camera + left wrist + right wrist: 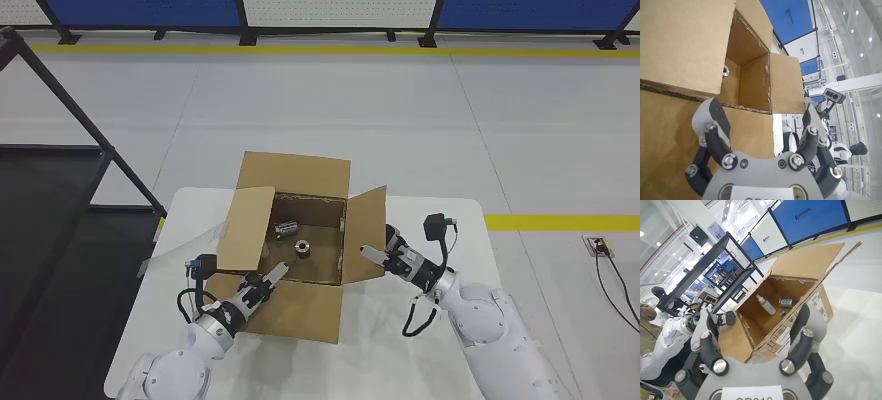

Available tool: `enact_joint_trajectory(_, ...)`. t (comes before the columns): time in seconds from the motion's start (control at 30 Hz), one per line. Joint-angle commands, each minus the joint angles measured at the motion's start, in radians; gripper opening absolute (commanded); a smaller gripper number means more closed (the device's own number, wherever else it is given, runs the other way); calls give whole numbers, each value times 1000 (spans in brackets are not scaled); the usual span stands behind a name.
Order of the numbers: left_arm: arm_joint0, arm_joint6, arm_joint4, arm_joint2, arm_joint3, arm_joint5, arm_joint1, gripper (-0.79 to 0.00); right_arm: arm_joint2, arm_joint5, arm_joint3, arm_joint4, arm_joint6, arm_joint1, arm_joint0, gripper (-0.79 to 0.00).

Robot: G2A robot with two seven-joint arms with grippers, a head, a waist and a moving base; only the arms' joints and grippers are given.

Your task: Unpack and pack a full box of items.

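**Box** (315, 211): cardboard, open, standing on the table (445, 222). We log four flaps.
- The back flap (295, 172) leans outward.
- The near flap (300, 312) is folded out toward the robot.
- The left flap (245, 228) and right flap (367, 232) stand raised.

**Contents, on the box floor:**
- One bottle (766, 305), lying on its side, with a pale spray cap.
- One ribbed metal cylinder (786, 302), on its side, beside the bottle.
- One small metal ring (784, 314), just beside the cylinder, on its near side.

**Left gripper** (265, 282): we place it over the near flap, by the left flap's near corner. It is outside the box, with the contents beyond the rim and well apart from it. The fingers are spread wide and hold nothing.

**Right gripper** (381, 248): we place it at the right flap's near edge, outside the box. The jaws are wide apart, and in the right wrist view the flap's edge runs between them. It is not closed on anything. We cannot tell whether either finger touches the cardboard. The ring and cylinder lie past the flap, down inside, apart from the fingers.
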Motion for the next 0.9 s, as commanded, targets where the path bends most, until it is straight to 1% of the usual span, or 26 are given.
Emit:
enact_joint_trajectory(0.0,10,14,-4,-4,-8,-12,0,0,0,0,0,0,0,0,0,0)
enact_joint_trajectory(0.17,43,55,-25,-37,-42,-47,2,0,0,0,0,0,0,0,0,0)
enact_joint_trajectory(0.23,65,72,-40,-55,-62,-64,3,0,6,29,-13,-2,-4,2,-8,0)
enact_joint_trajectory(0.33,100,96,-57,-86,-91,-92,5,0,17,64,-28,-6,28,8,-7,0)
enact_joint_trajectory(0.53,171,141,-101,-150,-139,-148,8,0,30,191,-46,-37,92,17,23,0)
enact_joint_trajectory(0.6,193,153,-117,-169,-147,-162,9,0,29,255,-50,-57,113,18,37,0)
enact_joint_trajectory(0.67,212,165,-131,-188,-150,-174,9,0,30,320,-55,-101,107,20,48,0)
enact_joint_trajectory(0.87,257,175,-184,-234,-143,-193,11,0,30,320,-55,-101,107,20,48,0)
